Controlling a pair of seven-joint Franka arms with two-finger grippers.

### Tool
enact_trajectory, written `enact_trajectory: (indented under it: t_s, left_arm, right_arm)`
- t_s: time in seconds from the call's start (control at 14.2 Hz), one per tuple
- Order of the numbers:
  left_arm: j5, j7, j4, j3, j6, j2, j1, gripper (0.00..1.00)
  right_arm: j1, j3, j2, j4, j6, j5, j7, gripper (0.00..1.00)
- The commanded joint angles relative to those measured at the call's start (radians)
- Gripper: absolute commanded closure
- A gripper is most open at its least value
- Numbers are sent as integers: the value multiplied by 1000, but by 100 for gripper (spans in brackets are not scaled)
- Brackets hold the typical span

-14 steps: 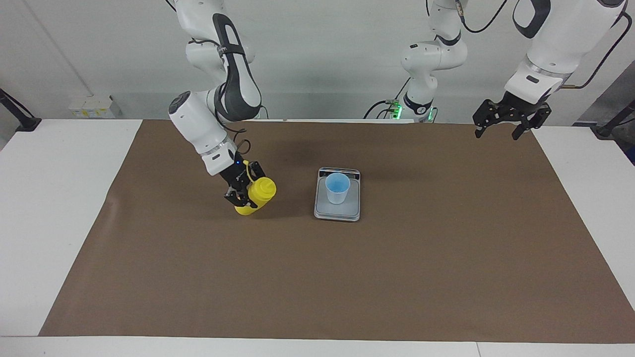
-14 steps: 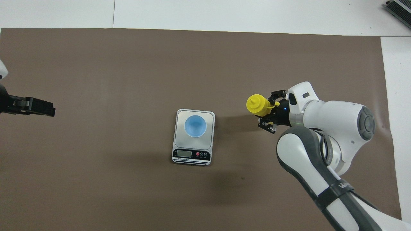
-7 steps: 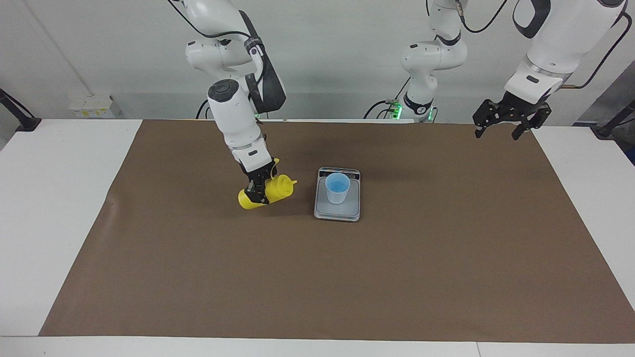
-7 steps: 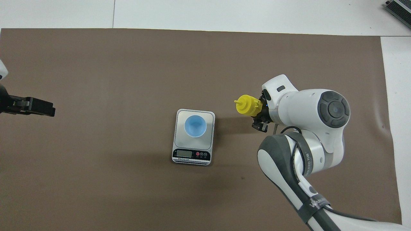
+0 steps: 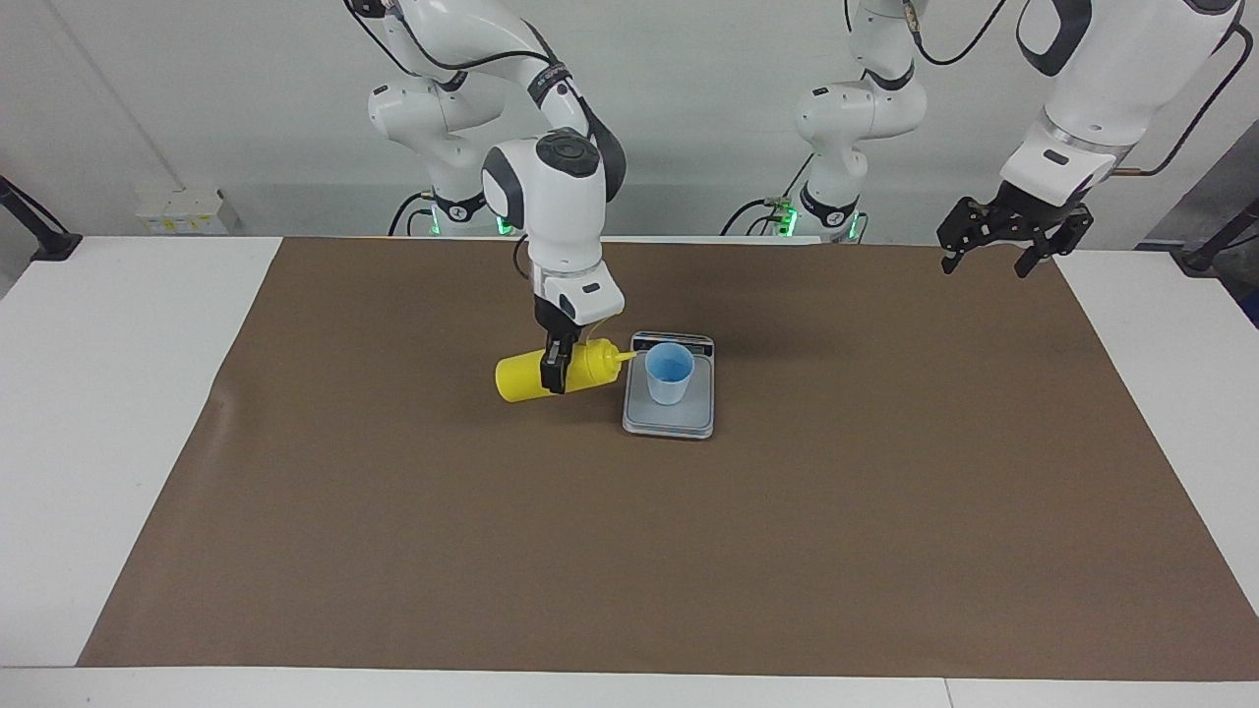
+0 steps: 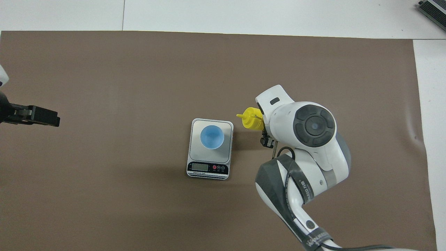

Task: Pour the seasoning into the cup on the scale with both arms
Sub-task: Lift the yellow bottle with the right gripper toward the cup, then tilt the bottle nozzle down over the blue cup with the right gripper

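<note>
One end effector, right (image 5: 555,372), clamped on seasoning (image 5: 551,375); nozzle beside cup (image 5: 669,373).

bright even overhead light; soft faint shadows on brown mat (image 5: 689,551); sharp focus.

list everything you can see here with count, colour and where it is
yellow plastic squeeze bottle: 1, yellow, held on its side above the mat, nozzle toward the cup
small tapered cup: 1, light blue, on the scale
flat rectangular kitchen scale: 1, silver-grey, mid-mat
paper mat: 1, brown, covering the table
table: 1, white
right pincer: 1, black, shut on the bottle beside the scale
left pincer: 1, black, open, waiting over the mat's edge
</note>
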Motion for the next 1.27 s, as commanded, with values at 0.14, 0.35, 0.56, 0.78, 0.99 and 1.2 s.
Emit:
enact_trajectory:
  t_s: [0.14, 0.35, 0.56, 0.78, 0.99, 1.2]
  left_arm:
    - [10, 13, -6, -8, -15, -18, 16, 0]
    - [10, 13, -6, -8, -16, -18, 16, 0]
    - [10, 13, -6, -8, -16, -18, 16, 0]
    - [10, 13, -6, -8, -16, -18, 16, 0]
    - [10, 13, -6, -8, -16, -18, 16, 0]
    - [10, 13, -6, -8, -16, -18, 16, 0]
  right_arm:
    - [95, 1, 43, 62, -58, -293, 18, 100]
    - [157, 3, 45, 55, -54, -475, 18, 100]
    - [232, 3, 71, 50, -52, -618, 44, 100]
    - [264, 3, 62, 13, -34, -828, 88, 100]
    - [267, 3, 20, -84, 23, -1011, 188, 100]
    - [312, 1, -6, -186, -6, -1232, 320, 100]
